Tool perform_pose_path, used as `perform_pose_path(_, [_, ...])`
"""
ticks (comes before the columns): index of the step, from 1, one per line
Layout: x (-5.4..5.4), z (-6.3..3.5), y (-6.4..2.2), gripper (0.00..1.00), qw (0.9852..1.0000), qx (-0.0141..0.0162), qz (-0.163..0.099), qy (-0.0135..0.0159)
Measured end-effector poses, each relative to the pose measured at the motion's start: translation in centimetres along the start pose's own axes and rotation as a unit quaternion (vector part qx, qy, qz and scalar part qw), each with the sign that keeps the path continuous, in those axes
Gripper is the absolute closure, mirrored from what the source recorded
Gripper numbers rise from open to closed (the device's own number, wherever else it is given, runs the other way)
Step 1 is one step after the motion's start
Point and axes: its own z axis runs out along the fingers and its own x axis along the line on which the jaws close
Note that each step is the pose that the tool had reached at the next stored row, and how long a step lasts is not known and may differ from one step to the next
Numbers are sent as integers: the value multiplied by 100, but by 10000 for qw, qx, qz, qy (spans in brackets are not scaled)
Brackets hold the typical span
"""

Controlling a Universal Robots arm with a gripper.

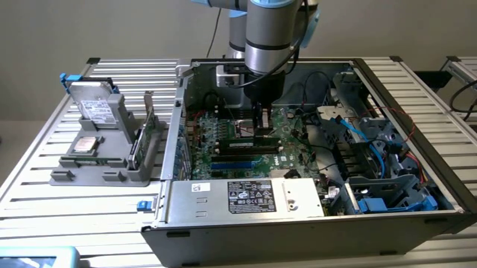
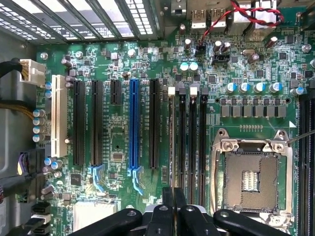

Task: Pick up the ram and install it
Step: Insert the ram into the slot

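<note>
The ram is standing on edge in the bank of memory slots on the motherboard. Its long axis is running from the exterior view's left to its right. You are looking at a gripper hanging straight down over it, slightly toward the exterior view's right of the stick's middle. The tips are sitting right at the stick's upper edge. The fingers are pressed together with the thin stick between them, so they are gripping it. All of this is sitting inside the open case. Beside the case, at the exterior view's left and well apart from the gripper, a grey tray is holding a hard drive and an upright green card.
</note>
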Motion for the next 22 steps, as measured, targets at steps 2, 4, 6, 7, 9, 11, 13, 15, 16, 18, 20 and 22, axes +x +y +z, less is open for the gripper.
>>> perform_pose_path(2, [-4, 2, -1, 87, 10000, 1, 0, -2])
perform_pose_path(4, [-5, 4, -1, 87, 10000, 0, -1, 0])
perform_pose_path(6, [-6, 7, 0, 87, 10000, 0, 0, 0])
perform_pose_path(7, [-6, 9, 0, 87, 10000, 0, 0, -1])
perform_pose_path(9, [-6, 13, 0, 87, 10000, 0, 0, 0])
perform_pose_path(11, [-7, 16, 0, 87, 10000, 0, 0, 0])
perform_pose_path(13, [-8, 21, 0, 87, 10000, 0, 0, -1])
perform_pose_path(15, [-9, 33, 0, 87, 10000, 0, 0, 0])
perform_pose_path(16, [-10, 38, -1, 87, 10000, 0, 0, 0])
perform_pose_path(18, [-11, 39, -1, 87, 10000, 0, 2, -1])
perform_pose_path(20, [-17, 38, -1, 87, 10000, 0, 5, -1])
perform_pose_path(22, [-18, 38, -1, 87, 10000, 0, 7, -1])
